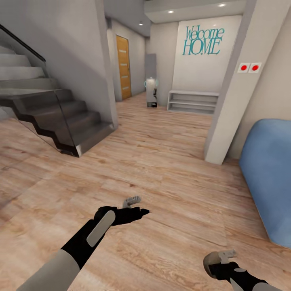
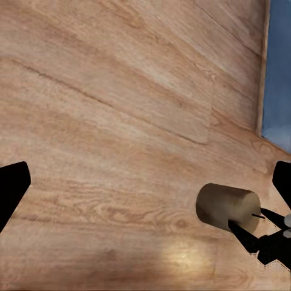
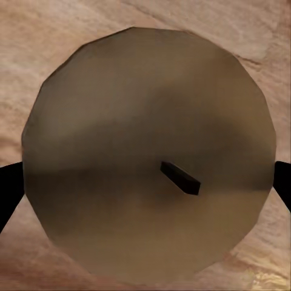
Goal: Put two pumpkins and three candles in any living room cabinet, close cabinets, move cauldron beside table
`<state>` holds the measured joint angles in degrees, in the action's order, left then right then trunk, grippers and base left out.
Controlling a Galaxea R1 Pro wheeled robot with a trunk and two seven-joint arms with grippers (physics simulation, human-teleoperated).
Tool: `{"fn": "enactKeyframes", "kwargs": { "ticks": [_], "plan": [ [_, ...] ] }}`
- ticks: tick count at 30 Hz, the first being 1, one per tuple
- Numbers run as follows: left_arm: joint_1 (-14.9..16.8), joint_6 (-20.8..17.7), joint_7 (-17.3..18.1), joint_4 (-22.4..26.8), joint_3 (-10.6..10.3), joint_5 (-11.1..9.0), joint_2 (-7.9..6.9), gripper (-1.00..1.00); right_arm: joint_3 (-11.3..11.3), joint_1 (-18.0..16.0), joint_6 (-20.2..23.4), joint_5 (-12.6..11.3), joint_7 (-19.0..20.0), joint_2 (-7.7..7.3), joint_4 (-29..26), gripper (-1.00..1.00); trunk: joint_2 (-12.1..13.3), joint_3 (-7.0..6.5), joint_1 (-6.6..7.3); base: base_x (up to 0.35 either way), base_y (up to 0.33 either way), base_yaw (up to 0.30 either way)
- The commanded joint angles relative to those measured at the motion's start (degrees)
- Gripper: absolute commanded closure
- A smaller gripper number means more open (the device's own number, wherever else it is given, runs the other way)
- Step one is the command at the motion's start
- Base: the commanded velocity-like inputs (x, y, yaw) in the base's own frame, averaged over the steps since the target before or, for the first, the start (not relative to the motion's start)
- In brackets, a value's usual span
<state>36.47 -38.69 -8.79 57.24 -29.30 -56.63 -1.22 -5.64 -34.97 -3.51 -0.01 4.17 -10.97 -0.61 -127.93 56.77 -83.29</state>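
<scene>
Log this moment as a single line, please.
place: hallway by stairs | right claw: shut on candle | left claw: open, empty | cabinet: none seen

Head camera looks forward and down over wood floor toward a hallway at 12 o'clock. Left wrist camera faces floorboards from some height; right wrist camera sits very close over a candle, apparently the one the left also sees.
</scene>
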Motion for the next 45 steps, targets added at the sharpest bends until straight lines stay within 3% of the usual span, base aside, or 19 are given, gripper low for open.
{"fn": "enactKeyframes", "kwargs": {
  "ticks": [1, 4, 8, 14, 45],
  "plan": [
    [0.0, 0.0, 0.0, 0.2, 0.0, 0.0, -0.54, -1.0, 0.0, 0.0, 0.0, 0.0, 0.0, -0.01, 0.0, 1.0, 0.0, 0.03, 0.0, 0.0, 0.0, 0.272],
    [0.0, 0.1, 0.1, 0.7, 0.2, -0.1, -2.02, -1.0, 0.0, 0.0, 0.0, 0.0, -0.1, -0.02, 0.0, 1.0, 0.0, 0.11, 0.0, 0.0, 0.0, 0.274],
    [0.0, 0.1, 0.1, 0.8, 0.7, -0.1, -2.48, -1.0, 0.0, 0.0, 0.0, 0.0, -0.1, -0.02, 0.0, 1.0, 0.0, 0.22, 0.0, 0.0, 0.0, 0.275],
    [0.0, 0.1, 0.1, 0.8, 1.5, -0.1, -2.62, -1.0, 0.0, 0.0, 0.0, 0.0, 0.0, 0.01, 0.0, 1.0, 0.0, 0.38, 0.0, 0.0, 0.0, 0.275],
    [-0.1, 0.5, 0.0, -0.1, 1.5, -0.2, -2.31, -1.0, 0.0, 0.1, 0.0, 0.0, 0.0, 0.07, 0.1, 1.0, 0.0, 1.21, 0.0, 0.0, 0.0, 0.276]
  ]
}}
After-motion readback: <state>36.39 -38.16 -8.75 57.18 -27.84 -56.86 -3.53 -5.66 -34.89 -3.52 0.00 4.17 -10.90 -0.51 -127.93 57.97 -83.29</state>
